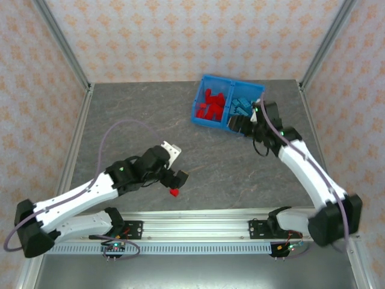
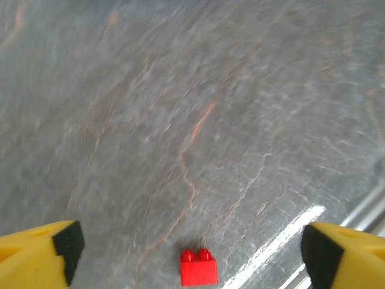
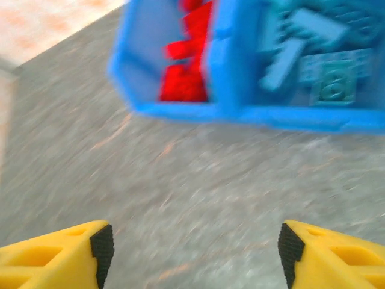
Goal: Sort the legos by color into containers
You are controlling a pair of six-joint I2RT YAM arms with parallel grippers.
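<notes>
1. Counter. A grey, stone-veined counter [image 1: 138, 120] is bounded at each side by slanted aluminium frame posts [image 1: 66, 51] and at its near edge by a silver slotted rail [image 1: 198, 232].
2. Container. A bright blue translucent plastic two-compartment bin [image 1: 198, 103] is set at an angle toward the far right of the counter, near its far edge.
3. Contents. Bright red studded plastic bricks [image 1: 210, 105] are heaped in the left compartment and light teal studded plastic bricks [image 1: 240, 107] in the right. Both heaps are blurred in the right wrist view.
4. Loose piece. A single red two-stud brick [image 1: 174, 192] is seen lying on the counter close to the near rail, well apart from the bin.
5. Left tool [image 1: 178, 178]. The yellow, black-padded fingers [image 2: 67, 244] are spread wide. The single brick [image 2: 198, 268] lies on the counter well below them, touched by neither.
6. Right tool [image 1: 239, 124]. It is moving fast, high up near the bin's near wall [image 3: 289, 117], its fingers [image 3: 102, 247] spread with nothing pinched.
7. Open room. The counter's left and centre are left bare.
</notes>
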